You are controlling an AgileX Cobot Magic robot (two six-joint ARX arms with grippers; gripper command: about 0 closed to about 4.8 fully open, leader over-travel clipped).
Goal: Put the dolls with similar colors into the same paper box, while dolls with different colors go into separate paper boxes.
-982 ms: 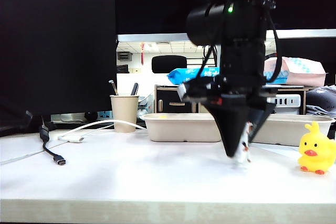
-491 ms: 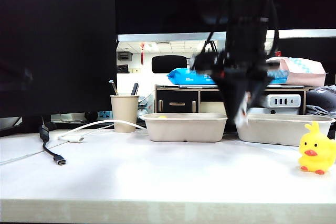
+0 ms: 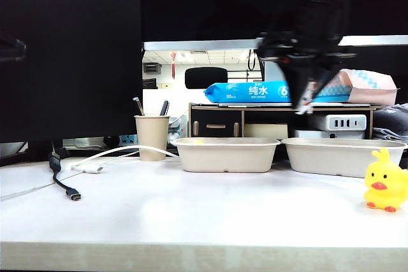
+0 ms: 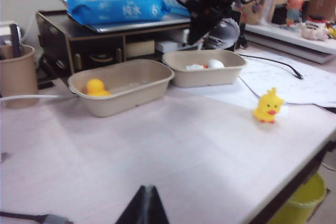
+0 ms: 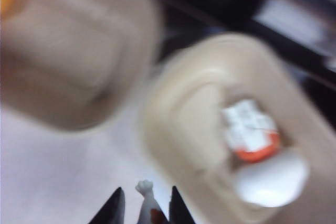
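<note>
— Where is the small white animal with brown patches now?

— It point(image 5: 147, 206) is clamped between the two dark fingers of the right tool point(image 5: 144, 209), head up. In the exterior view this tool point(image 3: 305, 101) hangs high in the air, above the right paper tray point(image 3: 341, 156), pointing down from a black arm.

— And the other dolls?

— The white figure with the big round head and orange collar point(image 5: 261, 163) lies inside that right tray point(image 5: 197, 124). One yellow duck point(image 4: 95, 87) sits in the left tray point(image 4: 126, 92). The second duck point(image 3: 384, 183) stands on the desk point(image 3: 204, 208), to the right, apart from both trays.

— What about the left tool?

— Only its dark tip point(image 4: 144, 208) shows at the edge of the left wrist view, high over the desk, far from the trays. The fingers look pressed together and hold nothing.

— The surroundings?

— The desk is pale and smooth. The trays are beige pulp, shallow, with rounded corners and rolled rims. Behind them stands a tan paper cup with pens point(image 3: 151, 136), a white cable point(image 3: 121, 153), and a blue pack of wipes point(image 3: 250, 92) on a dark shelf unit point(image 3: 217, 121).
</note>
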